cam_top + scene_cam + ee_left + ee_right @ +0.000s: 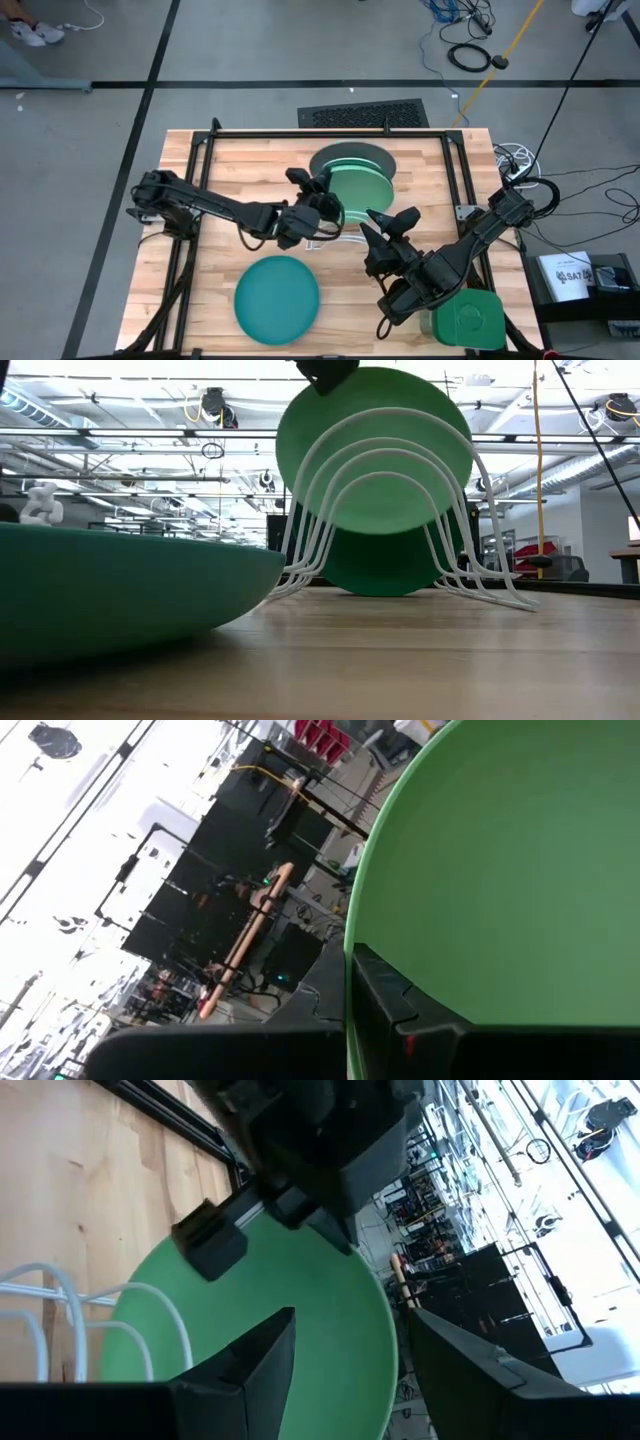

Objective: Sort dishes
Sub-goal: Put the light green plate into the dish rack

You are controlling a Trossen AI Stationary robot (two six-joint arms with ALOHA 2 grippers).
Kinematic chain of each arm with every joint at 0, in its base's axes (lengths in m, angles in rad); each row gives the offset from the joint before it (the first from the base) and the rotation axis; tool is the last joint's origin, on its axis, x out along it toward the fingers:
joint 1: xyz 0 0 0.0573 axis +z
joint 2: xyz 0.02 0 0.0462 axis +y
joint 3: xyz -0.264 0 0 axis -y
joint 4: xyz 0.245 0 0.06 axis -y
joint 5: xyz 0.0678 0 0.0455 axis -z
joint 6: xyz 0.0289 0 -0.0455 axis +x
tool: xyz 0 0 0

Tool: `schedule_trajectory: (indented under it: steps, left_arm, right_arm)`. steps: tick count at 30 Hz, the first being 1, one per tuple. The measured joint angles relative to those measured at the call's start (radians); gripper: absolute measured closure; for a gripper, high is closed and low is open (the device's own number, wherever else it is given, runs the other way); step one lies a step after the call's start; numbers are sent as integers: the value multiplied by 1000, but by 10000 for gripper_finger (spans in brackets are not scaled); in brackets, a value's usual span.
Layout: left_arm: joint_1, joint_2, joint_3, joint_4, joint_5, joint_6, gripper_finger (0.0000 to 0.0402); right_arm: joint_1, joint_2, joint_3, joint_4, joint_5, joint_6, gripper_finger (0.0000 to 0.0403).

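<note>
My left gripper [322, 192] is shut on the light green plate [358, 182], which is held up in the air, not yet down in the white rack [400, 510]. In the low view the plate [372, 445] sits higher than a darker green plate [385, 565] that stands in the rack behind it. A grey plate's rim [350, 148] shows at the rack's far side. The teal plate [277, 298] lies flat on the table at the near left. My right gripper [392, 218] is open and empty, just to the right of the rack, pointing at the light green plate [300, 1320]. My left gripper pinches the light green plate's upper rim [235, 1265] between its two fingers, one finger [390, 1005] on each face. The fingers come from the table's left. The plate is held upright above the rack's base; its lower edge shows through the wires.
A green square lidded container [468, 320] stands at the near right under my right arm. A black metal frame [200, 150] runs around the table. The near middle of the wooden table [350, 310] is bare.
</note>
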Motion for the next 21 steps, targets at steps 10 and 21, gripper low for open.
schedule_trajectory:
  steps: [10, 21]
  left_arm:
    - [2, 48, 0, -16, 20, -18, 401]
    - [7, 93, 0, -24, 49, -68, 394]
  right_arm:
    - [0, 0, 0, 0, 0, -1, 216]
    - [0, 0, 0, 0, 0, -1, 216]
